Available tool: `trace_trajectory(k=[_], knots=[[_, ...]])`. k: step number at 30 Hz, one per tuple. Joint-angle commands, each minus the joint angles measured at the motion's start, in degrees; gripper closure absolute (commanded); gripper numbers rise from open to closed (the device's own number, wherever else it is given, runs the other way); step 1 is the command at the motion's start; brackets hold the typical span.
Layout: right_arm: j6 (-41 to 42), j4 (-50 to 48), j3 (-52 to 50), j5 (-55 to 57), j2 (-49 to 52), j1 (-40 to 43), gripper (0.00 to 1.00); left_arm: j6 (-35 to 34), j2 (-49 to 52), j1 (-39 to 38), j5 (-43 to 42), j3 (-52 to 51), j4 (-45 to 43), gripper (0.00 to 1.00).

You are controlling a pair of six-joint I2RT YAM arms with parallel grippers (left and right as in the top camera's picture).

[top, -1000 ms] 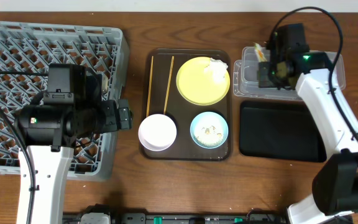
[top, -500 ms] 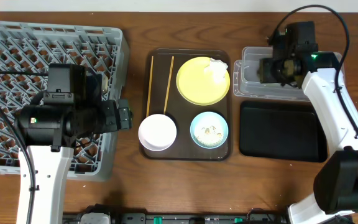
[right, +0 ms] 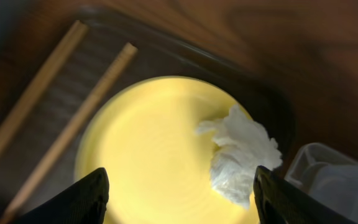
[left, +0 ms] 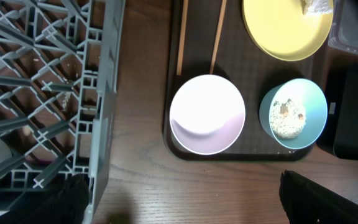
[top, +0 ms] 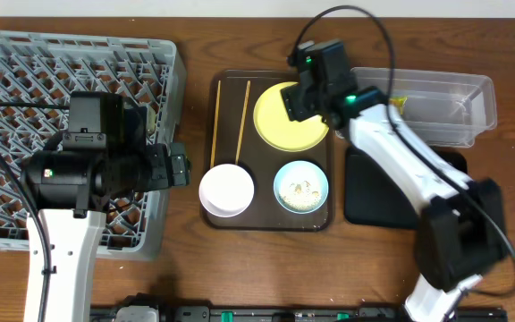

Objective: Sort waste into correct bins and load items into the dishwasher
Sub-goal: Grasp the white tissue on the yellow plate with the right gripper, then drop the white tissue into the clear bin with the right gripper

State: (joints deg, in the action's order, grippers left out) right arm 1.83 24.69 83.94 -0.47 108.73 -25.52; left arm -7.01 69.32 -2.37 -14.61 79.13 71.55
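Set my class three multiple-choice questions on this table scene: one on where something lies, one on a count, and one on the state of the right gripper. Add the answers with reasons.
1. Where does the tissue lie?
A. on the plate
B. in the white bowl
C. in the blue bowl

2. How many bowls stand on the brown tray?
A. one
B. two
C. three

3. What state is the right gripper in?
A. shut on the tissue
B. open and empty
C. shut on the plate

Answers:
1 A: the tissue sits near the plate's edge.
2 B: only the white bowl and the blue bowl stand there.
3 B: its fingers are spread wide above the plate with nothing between them.
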Motion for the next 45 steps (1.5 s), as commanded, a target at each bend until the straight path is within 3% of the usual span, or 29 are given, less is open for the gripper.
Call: trace_trajectory(k=[1,5,7,10,14,15,21,26,33,38,40,41,42,43,45], knots=[[-0.17,-4.46,-0.04,11.34,7.76,-0.11,0.26,0.98,-0.42,-0.13,0.59,0.61,0.04,0.02],[1.99,-9.05,-0.04,11.76,12.5,1.16,0.2,0.98,-0.42,-0.13,0.59,0.59,0.04,0.02],[1.99,-9.81,-0.04,11.8,14.03,1.66,0.26,0.98,-0.42,-0.13,0.59,0.61,0.04,0.02],[2.38,-9.88,-0.04,9.6,15.34,2.1,0.43,0.98,-0.42,-0.13,0.59,0.59,0.04,0.02],[2.4,-7.82,-0.04,7.48,15.67,1.7,0.94,1.01,-0.42,-0.13,0.59,0.61,0.04,0.02],[2.4,-7.5,-0.04,7.48,15.63,1.57,0.99,1.01,-0.42,-0.13,0.59,0.59,0.04,0.02],[5.01,-5.11,-0.02,6.12,10.32,1.4,0.99,0.98,-0.42,-0.13,0.59,0.61,0.04,0.02],[6.05,-3.72,-0.02,-5.49,2.45,3.91,0.99,0.98,-0.42,-0.13,0.59,0.61,0.04,0.02],[6.05,8.0,-0.02,-10.51,-6.14,13.9,0.99,0.98,-0.42,-0.13,0.59,0.59,0.04,0.02],[6.01,14.05,-0.07,-9.16,-5.14,21.03,0.99,0.98,-0.42,-0.13,0.59,0.61,0.04,0.02],[5.75,15.39,-0.09,-7.8,-3.8,22.71,0.93,0.98,-0.42,-0.13,0.59,0.61,0.04,0.02],[5.16,15.39,-0.09,-8.0,-3.26,23.19,0.8,1.01,-0.42,-0.13,0.59,0.59,0.04,0.02],[4.07,15.13,-0.07,-8.9,-2.93,23.45,0.61,0.98,-0.42,-0.13,0.59,0.59,0.04,0.02],[3.04,14.99,-0.04,-10.05,-2.95,23.52,0.53,0.98,-0.42,-0.13,0.59,0.59,0.04,0.02],[2.36,15.54,0.42,-13.75,-4.04,23.5,0.48,0.98,-0.42,-0.13,0.59,0.61,-0.09,0.02]])
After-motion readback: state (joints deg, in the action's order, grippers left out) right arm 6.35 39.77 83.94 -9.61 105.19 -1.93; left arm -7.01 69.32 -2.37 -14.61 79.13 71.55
